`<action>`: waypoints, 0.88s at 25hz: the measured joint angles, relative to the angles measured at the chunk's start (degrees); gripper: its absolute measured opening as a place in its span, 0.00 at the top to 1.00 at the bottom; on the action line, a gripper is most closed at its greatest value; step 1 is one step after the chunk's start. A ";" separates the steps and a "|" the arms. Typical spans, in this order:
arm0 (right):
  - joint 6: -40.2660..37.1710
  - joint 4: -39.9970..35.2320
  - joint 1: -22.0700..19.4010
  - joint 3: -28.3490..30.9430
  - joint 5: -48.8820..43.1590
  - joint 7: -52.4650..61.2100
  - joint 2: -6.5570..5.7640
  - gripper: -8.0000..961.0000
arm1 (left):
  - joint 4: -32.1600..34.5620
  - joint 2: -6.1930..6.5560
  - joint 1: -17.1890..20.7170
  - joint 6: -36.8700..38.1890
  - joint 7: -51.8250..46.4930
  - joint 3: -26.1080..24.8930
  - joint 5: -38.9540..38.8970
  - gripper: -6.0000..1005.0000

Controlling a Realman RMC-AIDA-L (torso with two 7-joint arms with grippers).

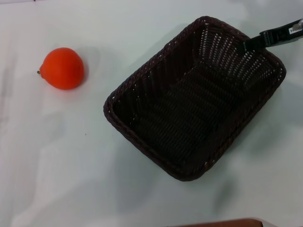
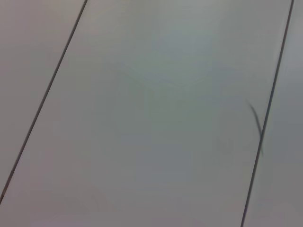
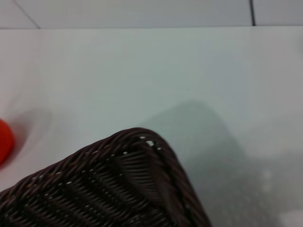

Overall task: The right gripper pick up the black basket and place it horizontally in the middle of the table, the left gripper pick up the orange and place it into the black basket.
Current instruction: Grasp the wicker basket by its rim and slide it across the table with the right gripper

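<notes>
A robot test bench, by every visible sign, not a lived-in room: a plain pale table (image 1: 142, 189) fills the head camera's view, its surface bare of cloth or clutter and holding only two staged props, a dark woven basket (image 1: 196, 97) and a single orange (image 1: 62, 68). A black robot gripper (image 1: 277, 35) bearing a small white label reaches in from the far right edge. The left wrist camera shows only pale panels split by thin dark seams, while the right wrist camera shows similar seamed panels beyond the table's far edge.
</notes>
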 joint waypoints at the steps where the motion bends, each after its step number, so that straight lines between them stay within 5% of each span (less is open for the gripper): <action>1: 0.18 0.32 0.12 -0.03 0.15 -0.38 -0.05 0.18 | 0.12 0.00 0.00 0.05 0.00 0.00 -0.03 0.16; 19: 2.58 -1.90 -0.17 1.39 2.56 3.34 0.65 0.80 | -0.16 0.09 0.00 0.50 0.06 -0.27 -0.22 0.16; 22: 3.23 -5.43 -2.83 1.80 6.40 7.48 0.96 0.78 | -0.21 0.15 0.00 0.50 0.08 -0.27 -0.22 0.16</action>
